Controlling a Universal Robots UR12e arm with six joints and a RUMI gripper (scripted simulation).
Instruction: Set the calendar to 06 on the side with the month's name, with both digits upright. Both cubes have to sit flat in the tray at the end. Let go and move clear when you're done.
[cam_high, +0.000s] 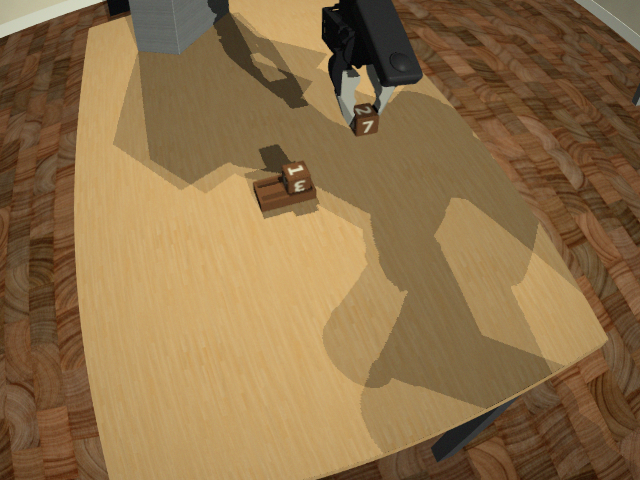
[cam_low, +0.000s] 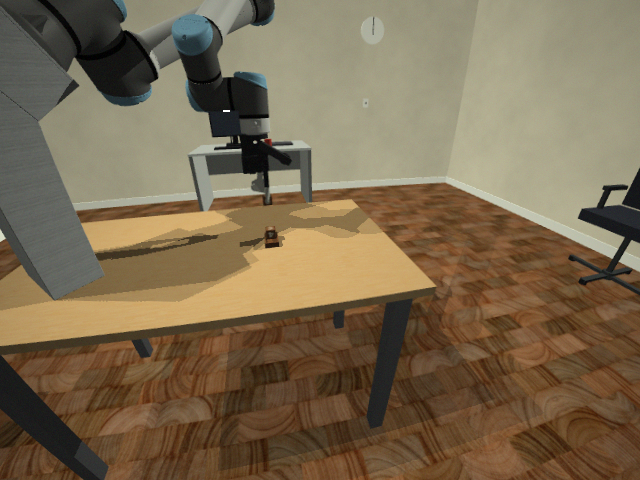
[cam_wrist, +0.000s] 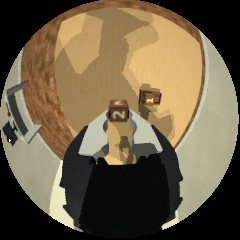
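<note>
Near part of the wooden table (cam_high: 206, 361): bare wood crossed by big arm shadows. Mid-table sits the brown tray (cam_high: 275, 195), with one cube (cam_high: 298, 177) seated at its right end; that cube shows a 1 on top and a 3 on the near side, both lying sideways in the top view. The left slot of the tray holds no cube. In the exterior view the tray (cam_low: 271, 238) is small, digits not readable there.

Farther back and to the right, the gripper (cam_high: 362, 109) hangs above the table, jaws narrowed and clamped on the second cube (cam_high: 365, 119), one finger on each of its left and right sides. This cube is lifted off the table, well apart from the tray. It shows a 2 on top and a 7 on the near face. Wrist view: same cube (cam_wrist: 119, 112) pinched at the fingertips, the tray's cube (cam_wrist: 150, 97) beyond to the right.

Far left corner: grey robot pedestal (cam_high: 165, 25).
</note>
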